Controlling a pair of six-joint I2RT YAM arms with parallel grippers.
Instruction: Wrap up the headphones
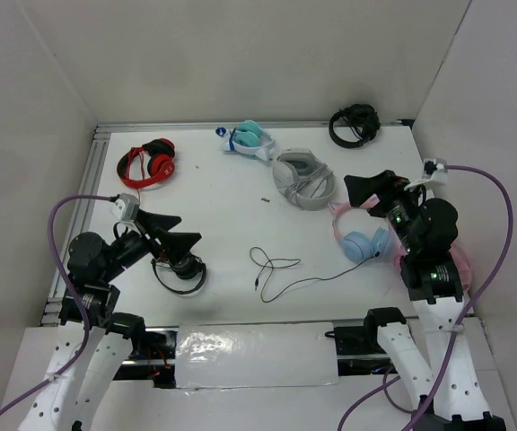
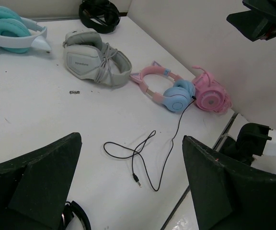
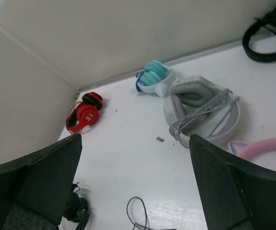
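- The over-ear headphones with a pink cat-ear headband and light blue ear cups (image 1: 363, 241) lie at the right side of the white table (image 1: 232, 206), close in front of my right arm and just beside an all-pink pair (image 2: 210, 95)
- Their thin black cable (image 1: 281, 269) trails toward the middle of the table in loose loops with the plug (image 2: 136, 178) lying free, so I judge the wrapping not yet begun
- My right gripper (image 1: 380, 189) hangs above the headband end, jaws spread wide and empty; being nearest, it seems placed to steady the headphones
- My left gripper (image 1: 178, 232) hovers over a black pair (image 1: 180, 274) on the left, jaws wide apart and holding nothing, facing the cable; I judge it the one to fetch the loose end
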